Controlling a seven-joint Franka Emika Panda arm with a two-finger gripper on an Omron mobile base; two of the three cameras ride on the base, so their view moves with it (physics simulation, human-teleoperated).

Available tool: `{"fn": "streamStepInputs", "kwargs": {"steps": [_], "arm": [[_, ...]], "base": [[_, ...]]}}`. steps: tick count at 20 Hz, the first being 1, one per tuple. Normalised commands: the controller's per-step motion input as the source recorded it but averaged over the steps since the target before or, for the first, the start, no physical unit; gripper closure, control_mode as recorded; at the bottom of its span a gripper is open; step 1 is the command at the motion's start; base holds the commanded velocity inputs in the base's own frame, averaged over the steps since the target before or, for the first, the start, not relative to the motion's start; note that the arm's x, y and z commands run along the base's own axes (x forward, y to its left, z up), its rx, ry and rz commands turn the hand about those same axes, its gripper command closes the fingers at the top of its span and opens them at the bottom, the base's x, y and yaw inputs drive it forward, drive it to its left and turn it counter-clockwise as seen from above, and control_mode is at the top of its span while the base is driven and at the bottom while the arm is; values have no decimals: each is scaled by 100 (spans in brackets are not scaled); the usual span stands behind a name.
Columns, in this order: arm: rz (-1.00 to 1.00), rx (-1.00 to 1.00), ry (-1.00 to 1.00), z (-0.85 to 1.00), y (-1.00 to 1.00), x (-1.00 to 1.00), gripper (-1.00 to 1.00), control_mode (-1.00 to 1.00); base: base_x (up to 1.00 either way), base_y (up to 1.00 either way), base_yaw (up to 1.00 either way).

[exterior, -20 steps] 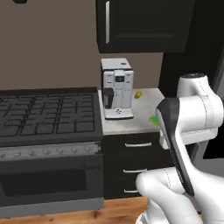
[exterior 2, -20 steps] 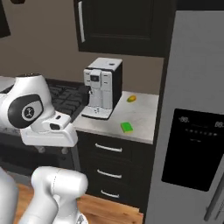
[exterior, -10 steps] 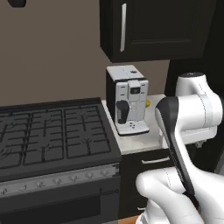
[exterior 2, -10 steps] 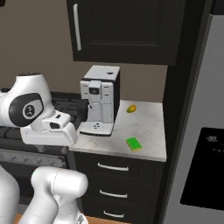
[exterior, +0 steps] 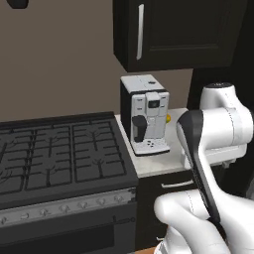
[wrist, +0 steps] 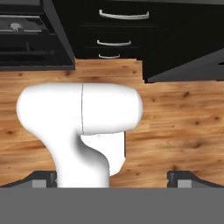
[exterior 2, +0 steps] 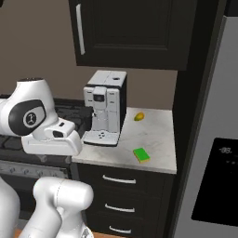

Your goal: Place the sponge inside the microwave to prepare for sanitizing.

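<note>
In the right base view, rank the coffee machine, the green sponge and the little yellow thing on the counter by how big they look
1. Coffee machine, by far the largest.
2. Green sponge.
3. Yellow object, slightly smaller; it sits farther from the camera, so the order of the last two is uncertain.

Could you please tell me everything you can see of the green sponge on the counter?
The sponge is a small, flat, bright green block with a yellow side edge. It lies flat on the pale marbled counter, near the front edge, turned at an angle. It sits apart from the coffee machine and the small yellow item behind it. Nothing touches it.
</note>
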Motion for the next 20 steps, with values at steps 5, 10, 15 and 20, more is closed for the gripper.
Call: {"fn": "streamStepInputs", "kwargs": {"steps": [5, 10, 15, 20], "arm": [[0, 0, 0, 0, 0, 0, -100, 100], [2, 0, 0, 0, -7, 10, -100, -100], [8, 0, 0, 0, -36, 30, -100, -100], [10, 0, -3, 0, -34, 17, -100, -100]], "base": [[1, 0, 0], [33, -31, 5], [0, 0, 0], [0, 0, 0]]}}
